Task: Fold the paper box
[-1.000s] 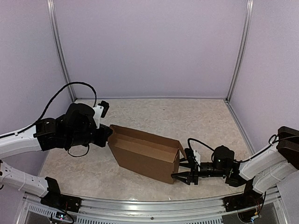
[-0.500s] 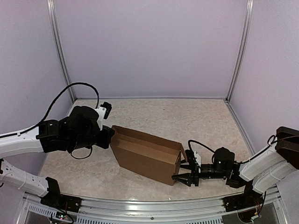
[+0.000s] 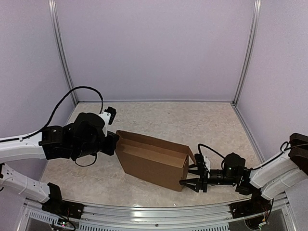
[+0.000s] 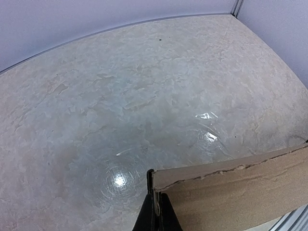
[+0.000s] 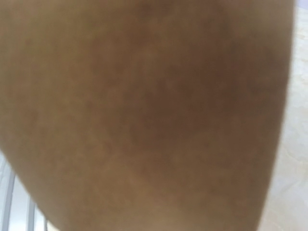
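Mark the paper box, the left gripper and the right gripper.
paper box (image 3: 150,163): top view, on its long near wall.
left gripper (image 4: 156,214): left wrist view, between the fingertips pinching the box's edge.
right gripper (image 3: 186,175): top view, between its spread fingertips at the box's right end.

The table has a pale beige, marbled top, glossy enough to throw back small bright patches of light in the left wrist view. A metal rail runs along its near edge. The paper box, plain brown cardboard with its top open, is held above the table a little near of the middle, its long side slanting from far left to near right. A tiny dark speck lies on the far part.
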Controlling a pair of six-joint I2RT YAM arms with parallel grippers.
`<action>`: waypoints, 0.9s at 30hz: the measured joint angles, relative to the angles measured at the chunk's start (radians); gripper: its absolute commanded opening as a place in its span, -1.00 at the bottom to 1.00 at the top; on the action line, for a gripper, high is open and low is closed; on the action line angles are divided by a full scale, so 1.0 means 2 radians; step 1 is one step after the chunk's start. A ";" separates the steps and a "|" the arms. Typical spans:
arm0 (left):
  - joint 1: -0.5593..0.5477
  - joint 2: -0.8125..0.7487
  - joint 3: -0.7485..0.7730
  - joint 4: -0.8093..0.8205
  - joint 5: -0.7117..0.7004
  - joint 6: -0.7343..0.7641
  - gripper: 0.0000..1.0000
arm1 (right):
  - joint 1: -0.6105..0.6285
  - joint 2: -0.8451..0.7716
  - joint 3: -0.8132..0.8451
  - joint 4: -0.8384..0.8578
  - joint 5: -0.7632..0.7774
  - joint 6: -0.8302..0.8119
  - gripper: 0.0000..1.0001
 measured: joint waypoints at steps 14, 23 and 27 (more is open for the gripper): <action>-0.028 0.011 0.001 0.014 -0.001 -0.007 -1.00 | 0.000 -0.035 -0.012 0.025 0.076 0.030 0.97; -0.034 0.036 0.020 0.013 -0.007 -0.008 -1.00 | -0.001 -0.180 -0.013 -0.053 0.096 0.030 0.99; -0.035 0.044 0.026 0.013 -0.008 -0.008 -1.00 | -0.001 -0.258 -0.014 -0.113 0.104 0.028 0.99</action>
